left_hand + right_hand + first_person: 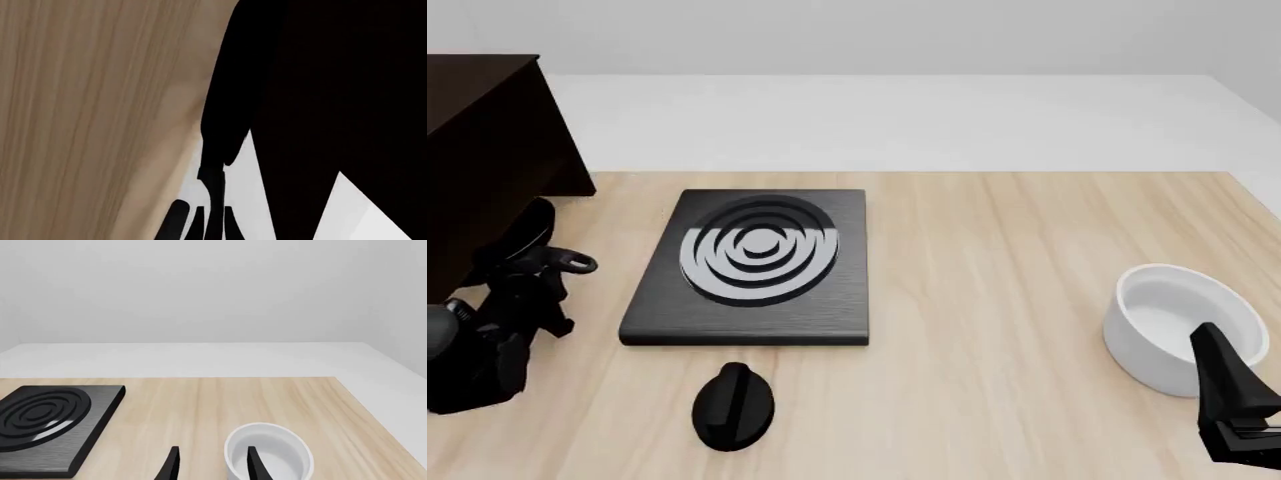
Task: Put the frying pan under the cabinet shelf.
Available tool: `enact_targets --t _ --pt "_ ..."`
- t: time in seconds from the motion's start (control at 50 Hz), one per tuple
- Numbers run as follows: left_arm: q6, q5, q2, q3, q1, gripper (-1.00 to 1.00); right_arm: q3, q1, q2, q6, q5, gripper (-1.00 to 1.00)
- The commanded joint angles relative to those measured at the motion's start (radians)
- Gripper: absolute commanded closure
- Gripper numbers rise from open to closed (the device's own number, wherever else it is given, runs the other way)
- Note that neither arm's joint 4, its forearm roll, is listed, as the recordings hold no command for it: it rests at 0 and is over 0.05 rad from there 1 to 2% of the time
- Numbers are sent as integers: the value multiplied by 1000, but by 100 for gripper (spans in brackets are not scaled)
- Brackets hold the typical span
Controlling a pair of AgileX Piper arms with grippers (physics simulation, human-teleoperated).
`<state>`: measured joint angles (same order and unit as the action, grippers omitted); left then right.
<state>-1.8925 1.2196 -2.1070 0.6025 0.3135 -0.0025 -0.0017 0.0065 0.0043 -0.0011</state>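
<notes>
Left wrist: you see the frying pan's black handle and the cabinet shelf's point(333, 90) dark bulk over the bench point(80, 125). I cannot tell the left end effector's point(545, 263) grip.

Front: it sits against the cabinet. The frying pan is partly seen, probably tucked there.

Right wrist: the right end effector point(212, 466) is spread and empty, by the white bowl point(270, 452).

This looks like the placing step, so next let go and back straight out.

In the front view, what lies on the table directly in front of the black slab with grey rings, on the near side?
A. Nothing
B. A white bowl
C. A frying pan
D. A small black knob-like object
D: a small black knob-like object lies just near of the ringed slab; the white bowl sits far right.
</notes>
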Motion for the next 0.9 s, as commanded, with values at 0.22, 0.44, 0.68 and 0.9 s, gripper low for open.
enact_targets --t 0.22,0.44,0.68,0.9 --pt "702 -324 -325 294 101 100 0 0 0 0 0 -100" --pt "749 -342 -366 334 99 100 0 0 0 0 0 -100" --pt "759 -323 -298 268 88 -100 0 0 0 0 0 -100" --pt "667 -263 -264 159 -2 -100 0 0 0 0 0 -100"
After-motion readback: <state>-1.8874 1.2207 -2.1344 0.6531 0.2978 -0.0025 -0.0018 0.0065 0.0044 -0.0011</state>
